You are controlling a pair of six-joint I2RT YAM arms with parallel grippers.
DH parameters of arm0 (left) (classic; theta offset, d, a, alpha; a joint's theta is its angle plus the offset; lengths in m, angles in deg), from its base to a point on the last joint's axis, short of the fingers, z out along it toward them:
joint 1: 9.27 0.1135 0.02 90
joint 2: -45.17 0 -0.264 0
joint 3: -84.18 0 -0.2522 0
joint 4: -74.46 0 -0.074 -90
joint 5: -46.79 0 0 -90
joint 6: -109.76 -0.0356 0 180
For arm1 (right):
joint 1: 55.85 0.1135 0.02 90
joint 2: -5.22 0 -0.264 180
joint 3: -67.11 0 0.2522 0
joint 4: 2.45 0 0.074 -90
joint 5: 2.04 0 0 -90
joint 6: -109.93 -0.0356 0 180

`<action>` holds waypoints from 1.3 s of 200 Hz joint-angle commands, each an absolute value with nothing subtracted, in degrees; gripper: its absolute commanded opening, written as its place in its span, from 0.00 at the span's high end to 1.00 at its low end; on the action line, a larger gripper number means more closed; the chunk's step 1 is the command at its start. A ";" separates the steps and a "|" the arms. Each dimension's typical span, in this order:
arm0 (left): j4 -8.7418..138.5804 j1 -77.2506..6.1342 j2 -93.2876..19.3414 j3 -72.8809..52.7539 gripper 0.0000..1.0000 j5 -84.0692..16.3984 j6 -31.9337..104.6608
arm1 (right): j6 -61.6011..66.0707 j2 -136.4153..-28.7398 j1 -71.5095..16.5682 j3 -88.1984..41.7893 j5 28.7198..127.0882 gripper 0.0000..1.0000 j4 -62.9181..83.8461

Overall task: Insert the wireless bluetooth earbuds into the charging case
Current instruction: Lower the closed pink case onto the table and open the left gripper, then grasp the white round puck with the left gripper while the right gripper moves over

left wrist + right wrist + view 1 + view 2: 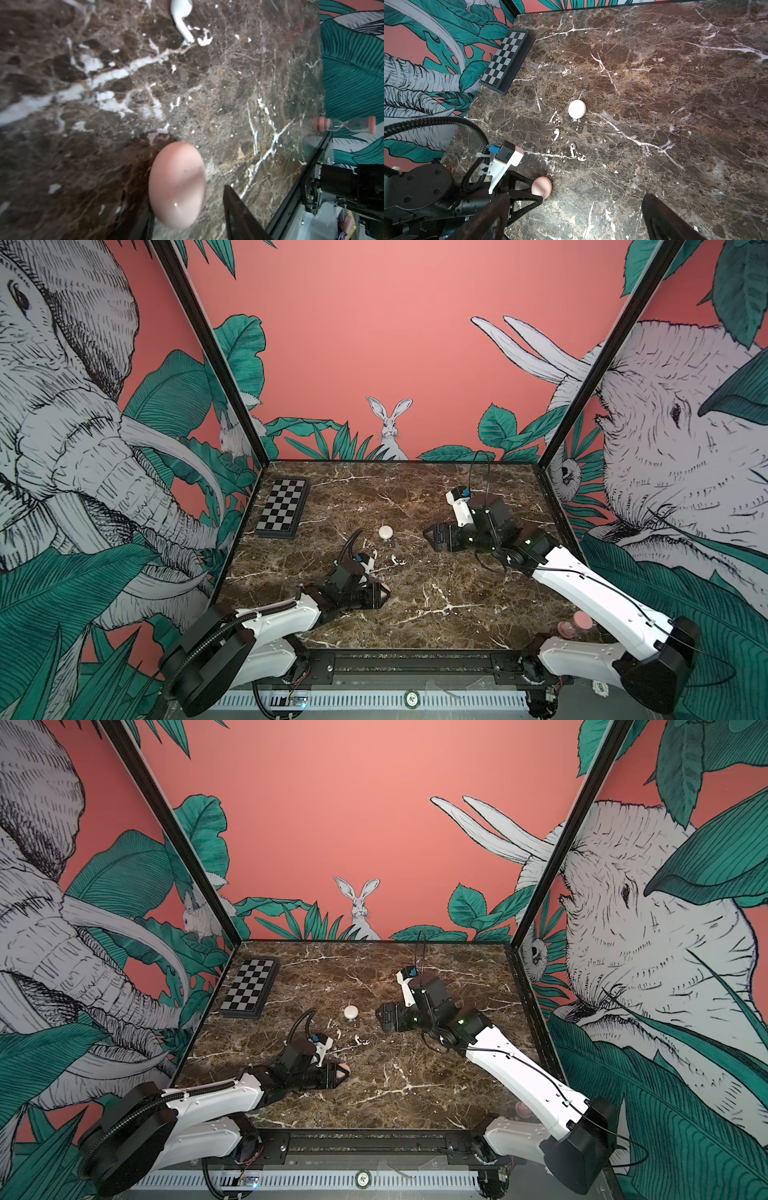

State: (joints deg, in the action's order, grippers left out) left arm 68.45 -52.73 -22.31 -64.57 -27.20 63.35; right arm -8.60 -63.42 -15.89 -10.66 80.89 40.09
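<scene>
A chessboard [284, 507] lies in the far left corner of the brown marble desk [415, 497]. Toward the front of the desk's middle, the left gripper [187, 199] sits low with its jaws partly apart around a pink round case [541, 186] resting on the desk, one finger [239, 214] clear of it. Just beyond, one white earbud [556, 134] and a second earbud [572, 149] lie loose, side by side and apart, between that case and a white round case [577, 109] at mid-desk. To their right, the right gripper [430, 540] hovers, jaws spread wide and empty.
</scene>
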 commanded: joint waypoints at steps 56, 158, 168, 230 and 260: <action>53.85 -50.97 -18.52 -59.79 0.26 -31.21 58.71 | -8.71 -62.93 -16.04 -10.26 80.73 0.02 38.84; 29.08 -47.31 -18.65 -32.68 0.01 -48.44 49.24 | -8.39 -73.51 -16.07 -18.46 84.57 0.02 46.11; 26.75 -45.38 -20.49 -30.28 0.01 -49.11 48.36 | -7.75 -75.98 -16.08 -20.79 85.37 0.02 47.98; 36.80 -40.46 -25.69 -30.73 0.01 -48.41 53.61 | -5.70 -87.71 -16.31 -33.05 90.91 0.02 57.80; 37.12 -40.42 -36.69 -25.03 0.01 -44.76 58.41 | -5.20 -86.95 -17.66 -32.99 89.71 0.02 55.52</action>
State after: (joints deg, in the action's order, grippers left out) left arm 36.25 -40.69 -29.37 -30.10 -46.93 53.65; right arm -6.37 -87.46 -16.50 -31.42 87.97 53.84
